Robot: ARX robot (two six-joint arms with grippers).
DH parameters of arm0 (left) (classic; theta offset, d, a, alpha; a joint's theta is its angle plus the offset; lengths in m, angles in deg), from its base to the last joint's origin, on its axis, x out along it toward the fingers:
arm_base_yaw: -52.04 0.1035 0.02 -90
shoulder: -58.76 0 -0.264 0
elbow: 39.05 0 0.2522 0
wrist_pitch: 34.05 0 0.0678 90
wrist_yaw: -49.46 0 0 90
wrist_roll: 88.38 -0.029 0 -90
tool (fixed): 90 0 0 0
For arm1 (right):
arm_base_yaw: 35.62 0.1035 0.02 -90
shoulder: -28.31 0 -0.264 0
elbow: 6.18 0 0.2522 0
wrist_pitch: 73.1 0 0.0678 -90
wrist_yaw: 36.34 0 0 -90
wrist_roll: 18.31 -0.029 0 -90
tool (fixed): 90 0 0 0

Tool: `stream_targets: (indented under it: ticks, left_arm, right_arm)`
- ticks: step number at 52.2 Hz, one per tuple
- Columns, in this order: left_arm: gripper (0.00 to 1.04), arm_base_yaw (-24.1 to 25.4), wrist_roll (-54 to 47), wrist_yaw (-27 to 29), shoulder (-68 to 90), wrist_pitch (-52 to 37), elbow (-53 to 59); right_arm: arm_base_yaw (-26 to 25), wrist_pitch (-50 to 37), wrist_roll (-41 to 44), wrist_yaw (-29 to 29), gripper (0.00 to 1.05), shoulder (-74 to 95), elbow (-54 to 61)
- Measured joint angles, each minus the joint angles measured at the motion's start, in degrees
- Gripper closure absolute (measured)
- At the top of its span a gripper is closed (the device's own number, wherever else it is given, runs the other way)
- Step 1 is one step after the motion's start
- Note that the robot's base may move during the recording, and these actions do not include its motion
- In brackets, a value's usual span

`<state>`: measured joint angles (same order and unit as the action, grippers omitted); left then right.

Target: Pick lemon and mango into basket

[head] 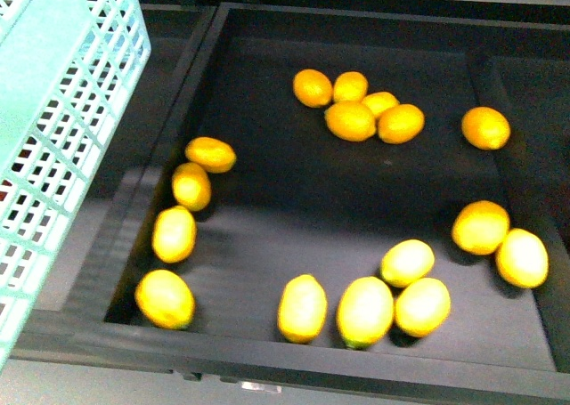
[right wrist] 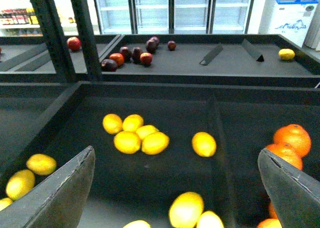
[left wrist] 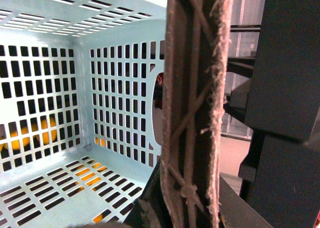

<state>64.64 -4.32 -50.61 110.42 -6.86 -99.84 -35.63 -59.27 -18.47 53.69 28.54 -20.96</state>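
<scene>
While your right tool (right wrist: 176, 152) hangs over the black tray (head: 312, 200), its two fingers (right wrist: 65, 188) stand wide apart and grip nothing. Only the tray floor and loose fruit show in the gap.

The lemons lie scattered through this tray. Nearest the tool, one lemon (right wrist: 186, 209) sits low between the fingers, with a second touching it. Further ahead of the tool, five lemons (right wrist: 132, 135) are packed into a tight cluster. A single lemon (right wrist: 204, 144) rests alone just beside them. Three more lemons (right wrist: 41, 164) lie next to the outer side of one finger. Past the other finger, across a low divider (right wrist: 218, 123), sit several oranges (right wrist: 292, 138). Well ahead of the tool, in a farther tray, lies a group of red fruits (right wrist: 135, 55).

You see the basket (head: 53, 156) in the front view raised and tilted at the tray's left edge, well apart from the right tool.

Your left tool is right at the basket. Its camera looks into the pale teal inside (left wrist: 50, 47), and the frayed brown handle (left wrist: 195, 107) runs across very close in front. Yellow-orange fruit shows through the slots in the wall and floor. The left tool is clamped on the handle.
</scene>
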Motion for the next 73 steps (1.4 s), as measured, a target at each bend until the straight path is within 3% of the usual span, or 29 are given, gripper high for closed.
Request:
stream_targets:
  ticks: [64, 66, 68, 70, 73]
  left_arm:
    - [0.99, 0.57, -0.35, 1.46, 0.17, 0.0, -0.04]
    - [0.99, 0.57, -4.11, 1.46, 1.36, 5.31, -2.32]
    - [0.99, -0.15, -15.89, 0.33, 4.63, 16.92, -8.48]
    - [0.99, -1.7, -26.1, -0.79, 7.17, 22.36, -11.69]
    - [0.99, -4.33, -36.39, -1.46, 10.23, 22.56, -12.5]
  right_arm:
    - [-0.02, 0.0, 0.02, -0.52, 0.09, 0.0, 0.0]
    - [-0.02, 0.0, 0.02, -0.44, 0.09, -0.02, 0.0]
    - [-0.02, 0.0, 0.02, -0.26, 0.09, 0.0, 0.02]
    - [-0.02, 0.0, 0.0, -0.24, 0.09, -0.04, 0.02]
    - [-0.02, 0.0, 0.0, -0.24, 0.09, 0.0, 0.02]
